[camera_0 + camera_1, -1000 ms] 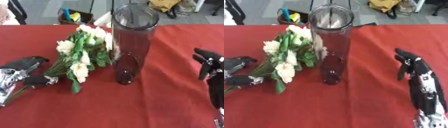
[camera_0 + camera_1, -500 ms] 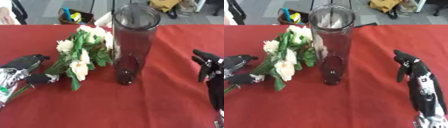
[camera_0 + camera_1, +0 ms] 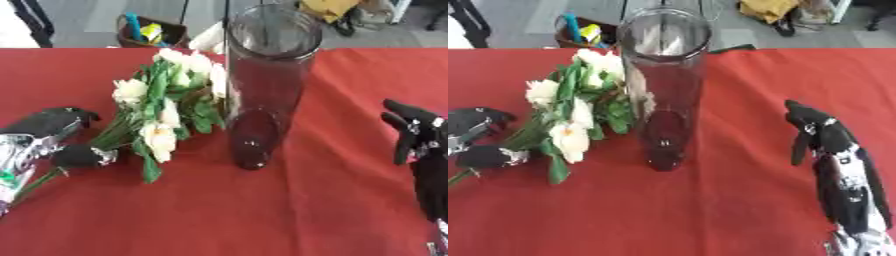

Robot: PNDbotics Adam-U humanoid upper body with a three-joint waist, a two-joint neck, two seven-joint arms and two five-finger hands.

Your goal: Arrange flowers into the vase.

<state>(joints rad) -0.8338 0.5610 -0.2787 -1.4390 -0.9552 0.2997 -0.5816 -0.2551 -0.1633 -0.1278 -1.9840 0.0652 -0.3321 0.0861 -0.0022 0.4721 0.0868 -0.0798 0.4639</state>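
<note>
A tall clear glass vase (image 3: 262,95) stands upright in the middle of the red table (image 3: 245,215). To its left lies a bunch of white flowers (image 3: 166,110) with green leaves, heads leaning against the vase, stems running down-left. My left hand (image 3: 48,132) is at the left edge, its thumb (image 3: 79,156) and fingers closing round the stems. Over at the right edge my right hand (image 3: 820,135) is open, fingers pointing up toward the far side, well apart from the vase. Nothing is inside the vase.
Beyond the table's far edge stand a basket with coloured items (image 3: 149,32) and some bags (image 3: 337,10) on the floor. Bare red cloth spreads in front of the vase and between vase and right hand.
The flower bunch has stayed practically where it was. The right hand has barely moved.
</note>
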